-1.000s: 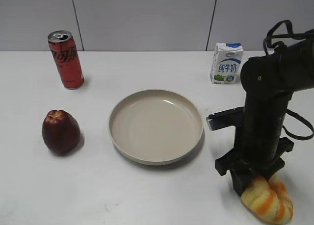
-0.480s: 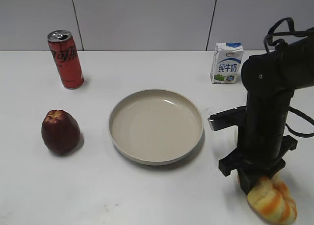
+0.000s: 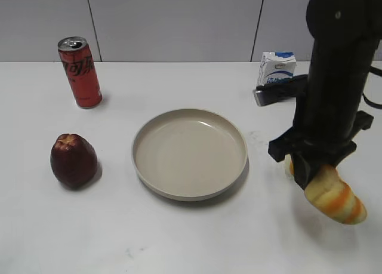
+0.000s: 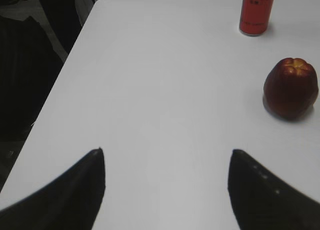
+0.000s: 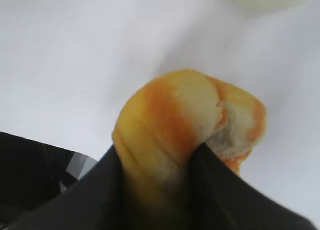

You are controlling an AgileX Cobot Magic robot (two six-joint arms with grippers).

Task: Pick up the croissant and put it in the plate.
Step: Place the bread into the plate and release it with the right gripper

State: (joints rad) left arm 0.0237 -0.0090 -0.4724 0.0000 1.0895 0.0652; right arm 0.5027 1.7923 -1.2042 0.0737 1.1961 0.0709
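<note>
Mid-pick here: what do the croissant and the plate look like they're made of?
Croissant: probably soft foam or rubbery plastic, not real pastry; its orange stripes look painted and the surface smooth in the right gripper.
Plate: likely matte beige plastic or melamine, possibly glazed ceramic; uniform color, with only a faint rim sheen.

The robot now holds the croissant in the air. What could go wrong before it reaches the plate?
1. The right hand pinches only one end of the pale yellow, orange-striped croissant; most of it hangs free below, so it might slip or tear.
2. The round beige plate lies off to the left; a fast sideways swing could shake the soft pastry loose onto the white table.
</note>
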